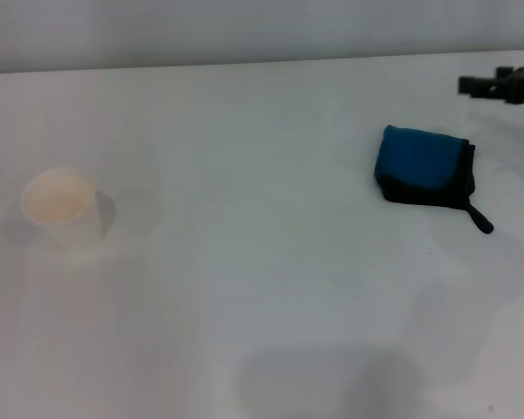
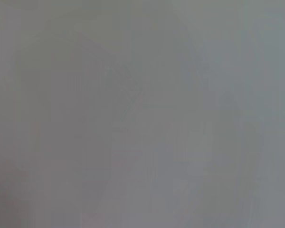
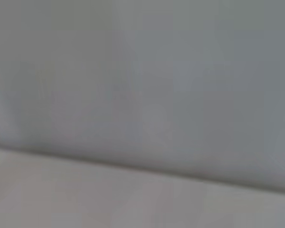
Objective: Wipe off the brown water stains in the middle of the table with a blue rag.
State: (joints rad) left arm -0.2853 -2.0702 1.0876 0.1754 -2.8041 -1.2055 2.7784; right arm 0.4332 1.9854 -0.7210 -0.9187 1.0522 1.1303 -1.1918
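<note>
The blue rag [image 1: 422, 166] lies folded on the right side of the white table [image 1: 271, 288], its black loop tail pointing toward the front right. A black part of my right gripper [image 1: 498, 85] shows at the far right edge, behind the rag and apart from it. My left gripper is out of view. I cannot make out the brown water stains in the middle of the table in any view. Both wrist views show only plain grey surface.
A white paper cup [image 1: 61, 209] with a beige inside stands upright on the left side of the table. The table's far edge [image 1: 244, 63] runs along the back, below a grey wall.
</note>
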